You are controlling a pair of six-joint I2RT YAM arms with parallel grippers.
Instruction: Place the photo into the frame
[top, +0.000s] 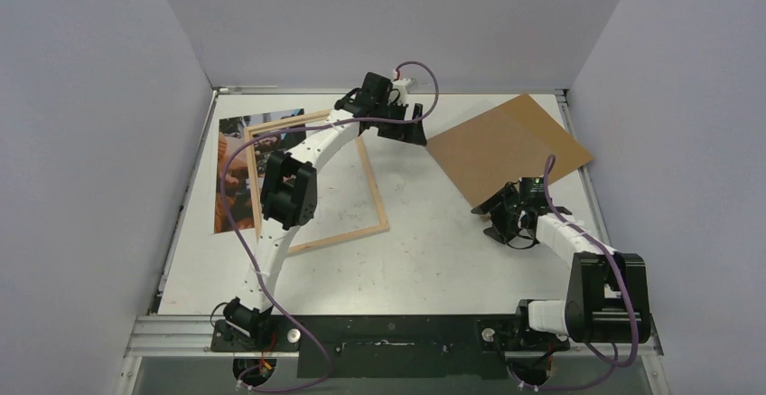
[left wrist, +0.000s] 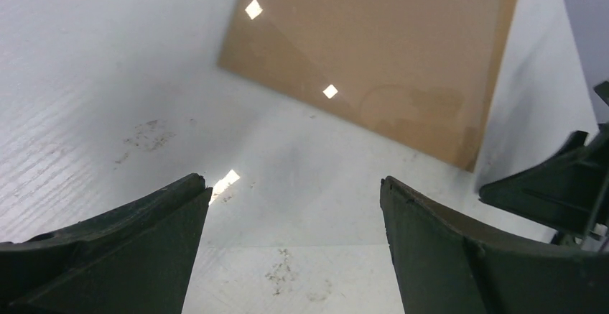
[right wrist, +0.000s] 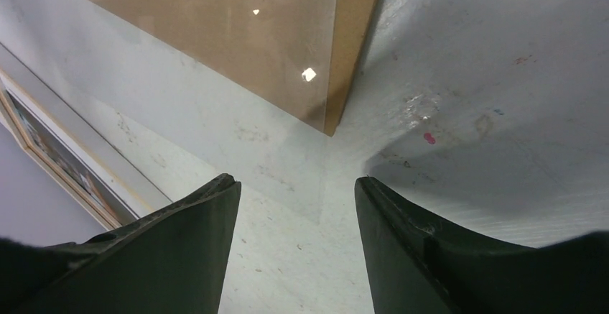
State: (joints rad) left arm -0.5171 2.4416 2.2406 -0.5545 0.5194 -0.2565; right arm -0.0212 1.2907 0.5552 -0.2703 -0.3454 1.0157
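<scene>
Over the counter [top: 434, 250], left claw [top: 408, 131] hung wide and right claw [top: 506, 225] partly open, both empty; the photo [top: 235, 178] lay partly under the frame [top: 378, 192], so shifting either might crease it

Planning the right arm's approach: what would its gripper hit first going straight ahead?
Likely the corner of the brown backing board ahead of the right gripper; a faint clear sheet over it may jut nearer.
</scene>
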